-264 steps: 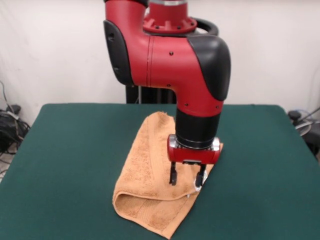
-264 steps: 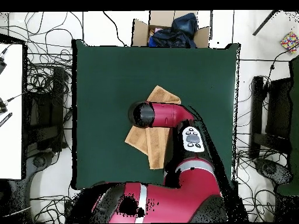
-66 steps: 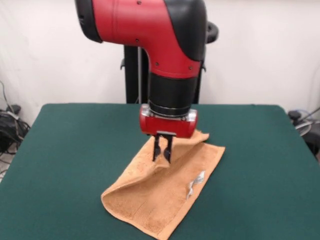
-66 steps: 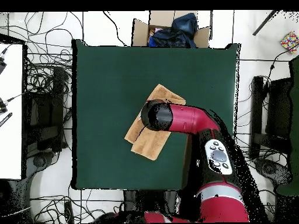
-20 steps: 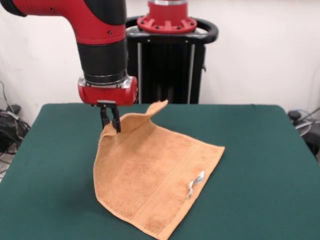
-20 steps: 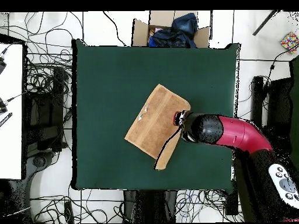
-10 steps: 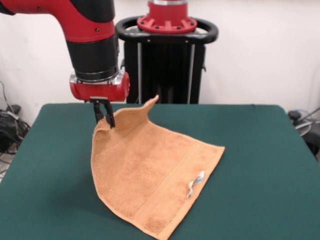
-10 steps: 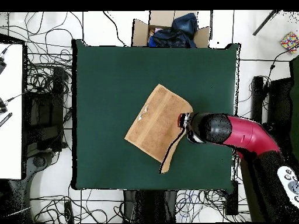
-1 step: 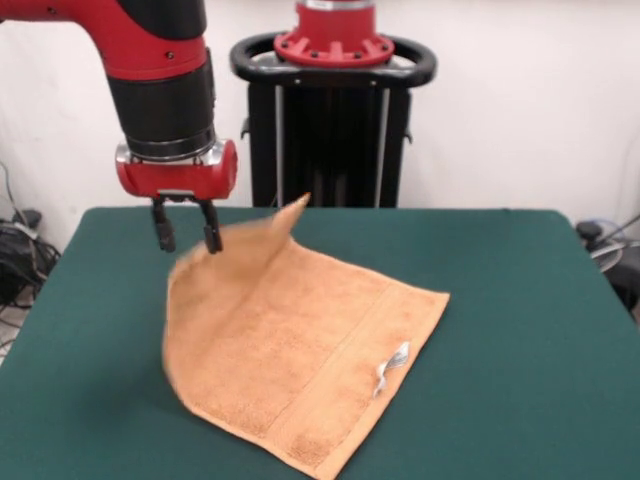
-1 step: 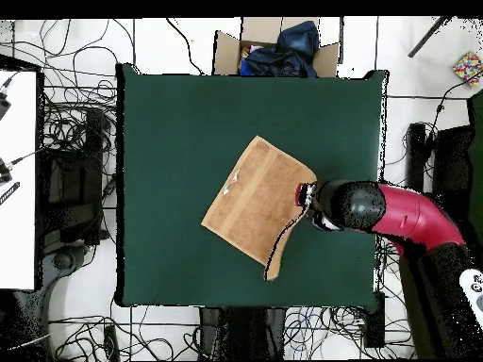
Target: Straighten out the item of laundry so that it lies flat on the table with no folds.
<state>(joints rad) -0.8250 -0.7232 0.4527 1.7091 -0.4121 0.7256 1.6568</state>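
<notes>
- While the red and black arm (image 9: 150, 60) hangs straight down over the table's left part in the front view, its gripper (image 9: 185, 230) points at the green top with both fingers (image 9: 212, 232) spread apart and nothing between them.
- Just beside the fingertips, the towel (image 9: 300, 350) rises in a curled, blurred edge, apart from the gripper.
- Most of the orange-tan cloth lies spread on the table (image 9: 520, 330), one corner near the front edge and another toward the right.
- A small white care tag (image 9: 390, 365) sits on the towel's right border.
- From overhead, the arm (image 10: 391, 215) reaches in from the right side, its wrist over the towel's (image 10: 253, 198) right edge, which stands up off the table (image 10: 170, 141) as a thin raised strip.
- Beyond the table's far edge in the overhead view, a cardboard box (image 10: 274, 47) holds dark cloth.
</notes>
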